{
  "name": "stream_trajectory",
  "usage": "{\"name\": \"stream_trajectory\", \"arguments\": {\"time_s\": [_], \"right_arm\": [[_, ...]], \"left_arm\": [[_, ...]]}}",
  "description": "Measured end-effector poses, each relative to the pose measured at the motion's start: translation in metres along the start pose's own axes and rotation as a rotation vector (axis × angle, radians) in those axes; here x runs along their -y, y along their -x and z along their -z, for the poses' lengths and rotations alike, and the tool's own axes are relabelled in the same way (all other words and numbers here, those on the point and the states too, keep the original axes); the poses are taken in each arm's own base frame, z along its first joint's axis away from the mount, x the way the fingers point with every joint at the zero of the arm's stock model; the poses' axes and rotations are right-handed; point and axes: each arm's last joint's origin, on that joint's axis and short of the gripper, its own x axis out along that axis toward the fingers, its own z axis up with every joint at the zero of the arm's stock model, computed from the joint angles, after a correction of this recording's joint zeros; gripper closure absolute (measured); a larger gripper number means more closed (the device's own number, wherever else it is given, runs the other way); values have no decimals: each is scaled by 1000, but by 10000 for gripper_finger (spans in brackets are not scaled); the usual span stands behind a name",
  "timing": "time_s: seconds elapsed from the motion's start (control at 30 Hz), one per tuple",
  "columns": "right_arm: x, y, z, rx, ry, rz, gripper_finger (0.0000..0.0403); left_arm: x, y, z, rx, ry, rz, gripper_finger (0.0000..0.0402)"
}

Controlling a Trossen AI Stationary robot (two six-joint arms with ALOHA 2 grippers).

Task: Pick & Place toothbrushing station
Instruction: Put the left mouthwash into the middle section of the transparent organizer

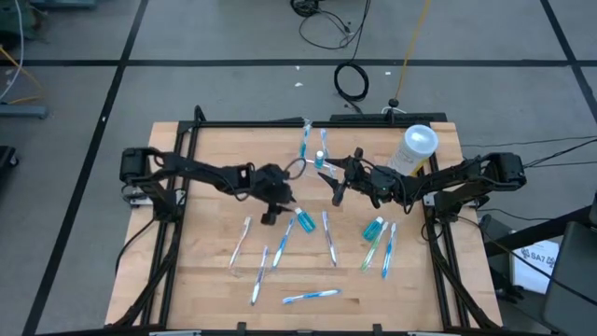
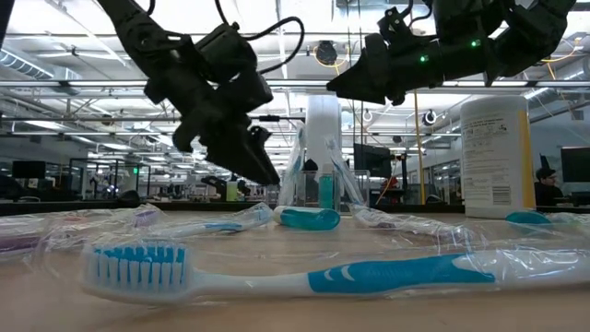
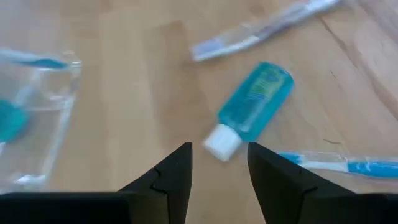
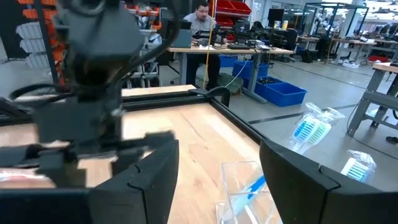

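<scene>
The left gripper (image 1: 271,217), jaws parted and empty, hovers mid-frame over a small blue bottle (image 3: 255,102) it must close on next for the clear toothbrushing station (image 1: 315,157) at upper centre (right gripper (image 1: 337,197) waits open beside it).

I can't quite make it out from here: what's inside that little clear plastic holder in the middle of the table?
The small clear plastic holder has a blue-and-white toothbrush standing in it and a teal bottle low down. Glare and the bottle hide whatever else it holds.

A robotics lab is showing: desks with monitors (image 4: 249,40), blue bins (image 4: 280,93), a seated person (image 4: 200,15) at twelve o'clock.
</scene>
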Motion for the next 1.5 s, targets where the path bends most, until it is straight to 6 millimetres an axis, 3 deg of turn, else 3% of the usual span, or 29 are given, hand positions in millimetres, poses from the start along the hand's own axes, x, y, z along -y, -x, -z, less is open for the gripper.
{"name": "stream_trajectory", "arguments": {"time_s": [0.17,0.33,0.8,1.5], "right_arm": [[0,0,0,-2,1,0,183],[0,0,0,-2,1,0,183],[0,0,1,-14,5,-1,183],[0,0,2,-19,7,-1,183]], "left_arm": [[8,-15,-4,41,-111,12,244],[4,-19,-14,64,-126,2,230],[-5,-45,17,-42,-88,30,222],[2,-43,10,-12,25,37,221]]}}
